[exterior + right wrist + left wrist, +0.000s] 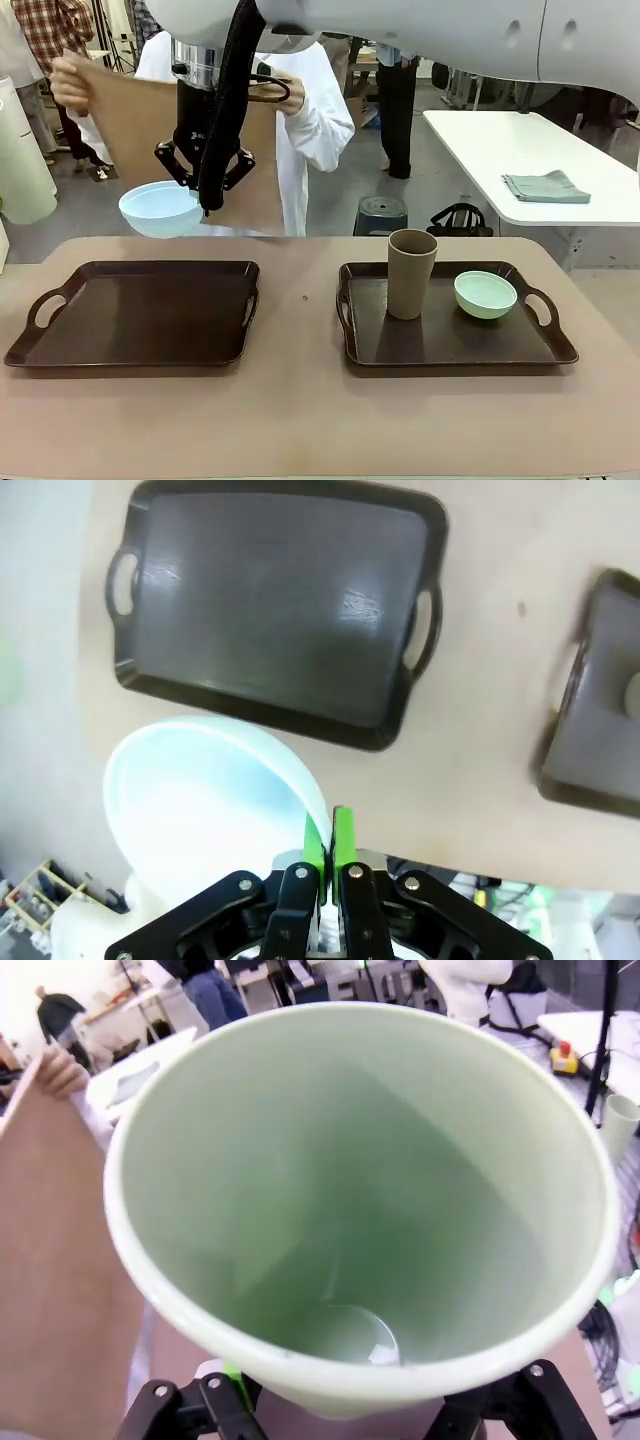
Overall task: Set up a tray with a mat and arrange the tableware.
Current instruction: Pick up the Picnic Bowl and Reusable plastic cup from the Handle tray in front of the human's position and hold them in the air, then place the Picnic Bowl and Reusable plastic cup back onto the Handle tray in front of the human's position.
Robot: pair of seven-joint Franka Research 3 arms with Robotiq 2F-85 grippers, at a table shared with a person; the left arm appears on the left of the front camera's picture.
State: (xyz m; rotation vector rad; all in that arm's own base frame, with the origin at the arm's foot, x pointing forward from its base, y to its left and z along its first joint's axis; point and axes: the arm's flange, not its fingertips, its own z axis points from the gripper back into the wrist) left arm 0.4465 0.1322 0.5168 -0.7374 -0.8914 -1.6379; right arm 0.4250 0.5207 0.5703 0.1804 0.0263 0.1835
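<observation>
Here the right gripper [327,825] is clenched on the rim of the blue bowl [160,208], in the air beyond the left tray [130,320]. The left gripper [340,1405] grasps the green cup [350,1190]. The brown cup [411,272] and the mint bowl [485,294] stand on the right tray [440,345].

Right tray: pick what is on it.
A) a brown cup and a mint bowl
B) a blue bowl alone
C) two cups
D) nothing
A: the brown cup stands on the right tray, with the mint bowl beside it.
</observation>
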